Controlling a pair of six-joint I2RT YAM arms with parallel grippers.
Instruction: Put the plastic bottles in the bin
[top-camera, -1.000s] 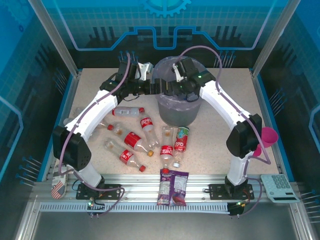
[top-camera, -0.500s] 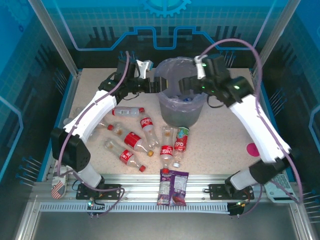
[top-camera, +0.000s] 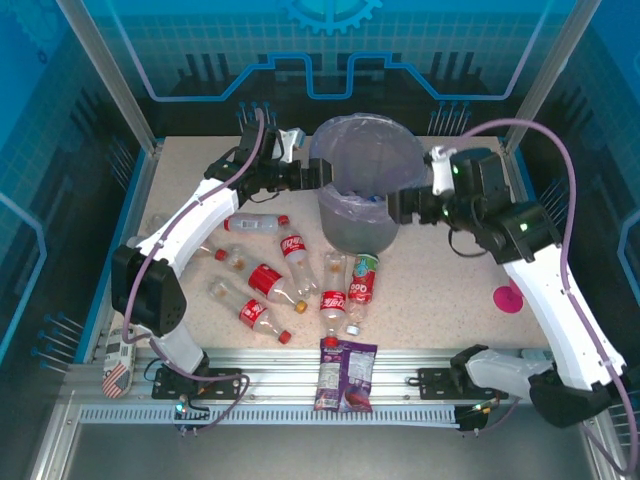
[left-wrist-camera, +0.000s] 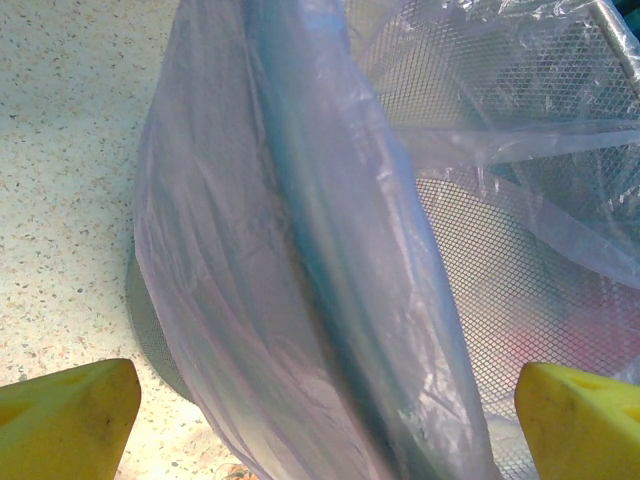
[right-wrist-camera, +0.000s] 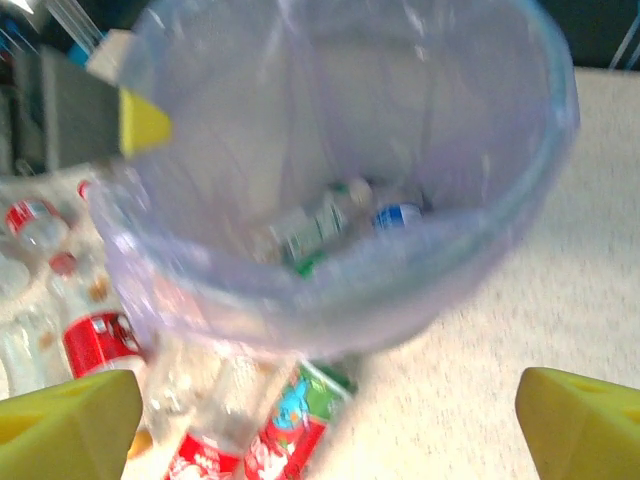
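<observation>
Tabletop (top-camera: 440, 290) speckled beige — bottles (top-camera: 265, 280) strewn | enclosure (top-camera: 400, 40) blue-lit, aluminium posts (top-camera: 108, 75)

Speckled table (top-camera: 440, 295): bottles (top-camera: 266, 279), bin (top-camera: 356, 226).

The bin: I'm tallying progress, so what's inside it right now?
Inside the bin at least two bottles lie: a green-labelled bottle and a blue-labelled bottle. Its near wall and blur hide the rest of the bottom.

Cell walls: translucent blue panels (top-camera: 330, 50) with grid and gear print, held by aluminium frame posts (top-camera: 105, 70). Speckled beige tabletop (top-camera: 440, 290), with slotted aluminium rails (top-camera: 260, 360) along the near edge. Lighting bright and even.
</observation>
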